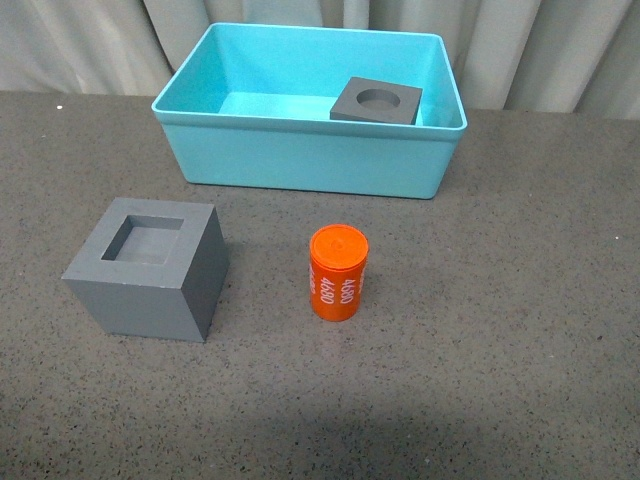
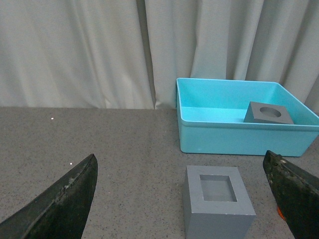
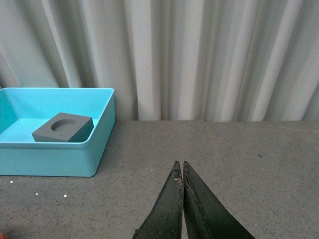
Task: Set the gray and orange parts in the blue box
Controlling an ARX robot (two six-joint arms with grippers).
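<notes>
The blue box stands at the back of the table, and a gray cube with a round recess lies inside it at the right. In front of the box, a gray cube with a square recess sits at the left and an orange cylinder with white numerals stands near the middle. Neither arm shows in the front view. My left gripper is open, its fingers spread wide with the square-recess cube ahead between them. My right gripper is shut and empty, over bare table to the right of the blue box.
Pale pleated curtains hang behind the dark speckled tabletop. Open table lies to the right of the cylinder and along the front edge.
</notes>
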